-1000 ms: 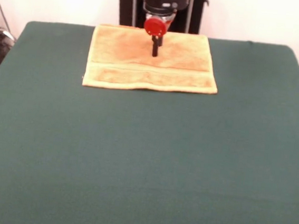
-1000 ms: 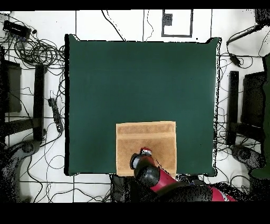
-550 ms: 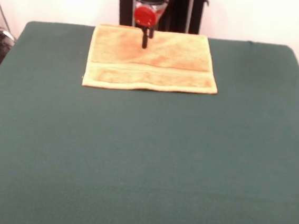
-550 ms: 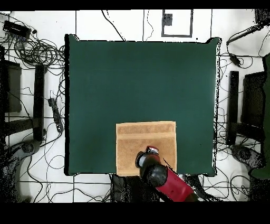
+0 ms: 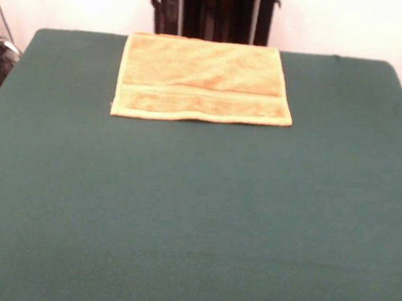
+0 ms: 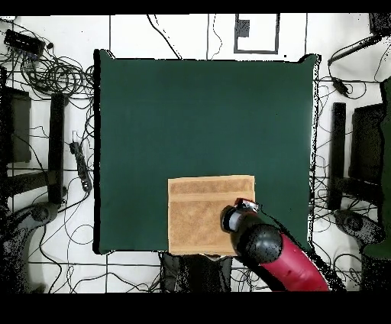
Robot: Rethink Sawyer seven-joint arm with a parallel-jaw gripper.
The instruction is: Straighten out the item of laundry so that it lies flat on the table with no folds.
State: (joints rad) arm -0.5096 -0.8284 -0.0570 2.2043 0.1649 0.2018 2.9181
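Dark green cloth covers the big worktop (image 5: 195, 214), which fills nearly the whole scene, with white floor and tangled cables around it in the overhead view. Seen from the front, the orange-yellow towel (image 5: 203, 80) lies at about twelve o'clock on the worktop, right against the far edge. It is spread out as a neat rectangle, with a straight line running across it near its front edge and a paler strip below that line. From overhead the red and black arm (image 6: 286, 260) hangs over the towel's corner at roughly five o'clock. Its jaws sit up at the frame's top edge, clear of the towel; I cannot tell whether they are open or closed.
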